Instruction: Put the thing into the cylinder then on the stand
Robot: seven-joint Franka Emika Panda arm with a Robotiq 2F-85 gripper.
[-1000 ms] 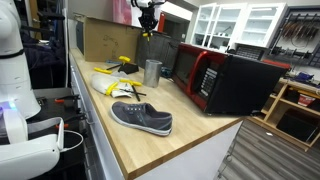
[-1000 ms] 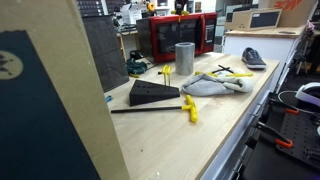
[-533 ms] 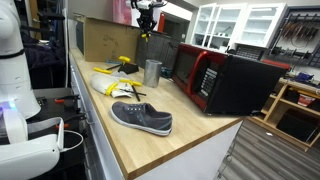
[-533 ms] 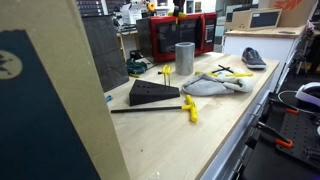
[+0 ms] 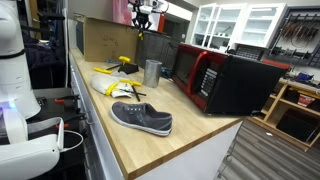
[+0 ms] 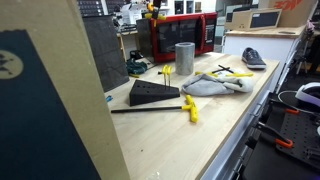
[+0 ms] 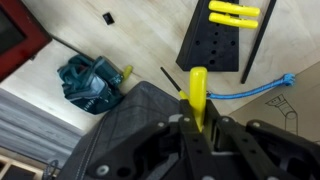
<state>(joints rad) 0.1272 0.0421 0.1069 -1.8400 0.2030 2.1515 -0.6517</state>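
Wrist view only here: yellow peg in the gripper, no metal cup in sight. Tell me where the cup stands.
Observer: The metal cup stands upright on the wooden counter, next to the red microwave.
Operator: Give me the gripper's height against it.
Observer: The gripper, holding the yellow peg, hangs well above the cup's rim.
Operator: Now place the stand.
Observer: The black stand sits on the counter, on the cup's side away from the microwave.

No text, label, brand or number is legible on anything in these views.
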